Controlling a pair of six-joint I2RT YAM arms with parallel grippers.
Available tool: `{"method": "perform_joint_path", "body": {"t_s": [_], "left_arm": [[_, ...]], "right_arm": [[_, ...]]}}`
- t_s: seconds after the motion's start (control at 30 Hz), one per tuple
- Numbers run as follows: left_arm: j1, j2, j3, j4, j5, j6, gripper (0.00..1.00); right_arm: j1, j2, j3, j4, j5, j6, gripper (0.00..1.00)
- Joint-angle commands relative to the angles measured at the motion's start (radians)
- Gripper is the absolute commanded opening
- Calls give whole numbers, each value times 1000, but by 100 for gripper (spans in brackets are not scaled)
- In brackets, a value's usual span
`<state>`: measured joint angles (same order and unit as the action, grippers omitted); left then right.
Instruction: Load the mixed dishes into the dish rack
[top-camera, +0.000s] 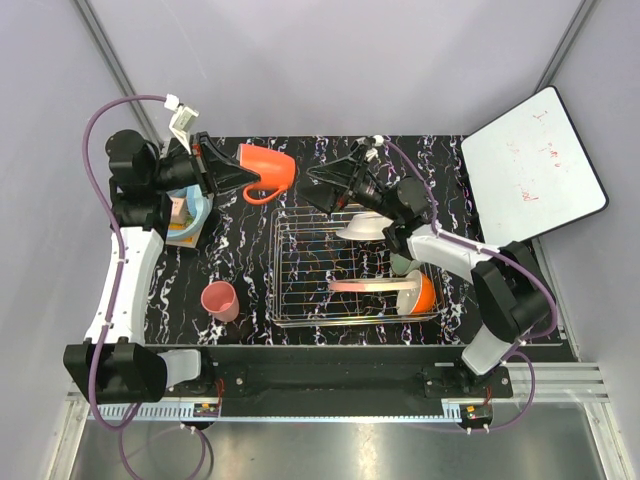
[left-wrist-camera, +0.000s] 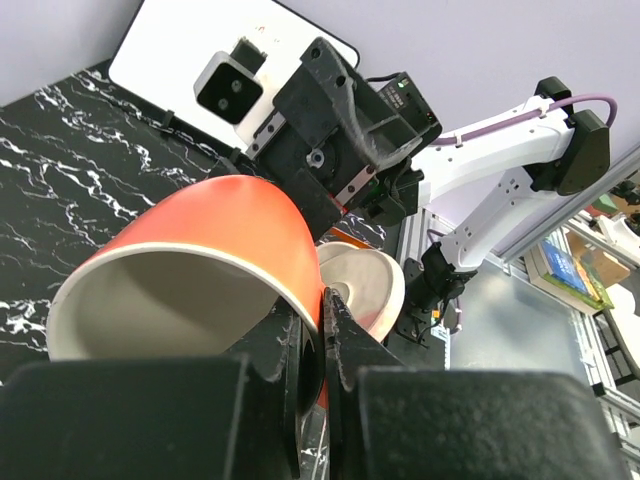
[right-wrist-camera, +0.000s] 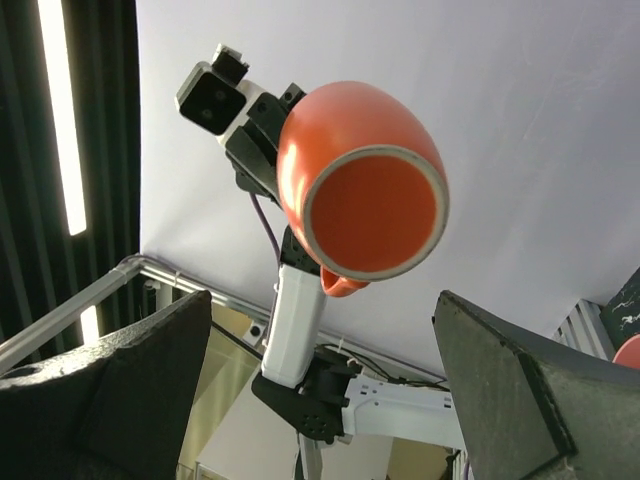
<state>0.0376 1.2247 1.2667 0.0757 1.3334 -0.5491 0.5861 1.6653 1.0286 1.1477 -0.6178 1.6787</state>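
My left gripper (top-camera: 243, 173) (left-wrist-camera: 325, 320) is shut on the rim of the orange-red mug (top-camera: 268, 167) (left-wrist-camera: 200, 240), holding it on its side in the air left of the dish rack (top-camera: 290, 300). The right gripper (top-camera: 316, 182) (right-wrist-camera: 322, 300) stands wide open facing the mug's base (right-wrist-camera: 375, 210), apart from it. In the rack lie a white plate (top-camera: 362, 228), a salmon-pink plate (top-camera: 365, 287), a pale green bowl (top-camera: 405, 264) and a white-and-orange bowl (top-camera: 424, 293). A pink cup (top-camera: 220, 300) rests on the table left of the rack.
A light blue tub (top-camera: 192, 215) sits under the left arm at the table's left edge. A white board with red scribbles (top-camera: 533, 165) leans at the back right. Grey walls close in the back and sides.
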Motion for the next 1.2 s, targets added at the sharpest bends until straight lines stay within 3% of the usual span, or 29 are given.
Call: {"method": "perform_joint_path", "body": {"t_s": [0.0, 0.7, 0.97, 1.17], "left_arm": [[-1, -22, 31, 168, 23, -40, 0], [-64, -21, -30, 182, -17, -45, 0], [-70, -22, -47, 182, -22, -41, 0], [-70, -24, -52, 171, -28, -25, 0]], "right_arm": [[-5, -33, 57, -26, -43, -50, 100], [57, 88, 225, -155, -40, -112, 100], [76, 155, 257, -65, -14, -54, 100], [93, 111, 258, -130, 47, -151, 100]]}}
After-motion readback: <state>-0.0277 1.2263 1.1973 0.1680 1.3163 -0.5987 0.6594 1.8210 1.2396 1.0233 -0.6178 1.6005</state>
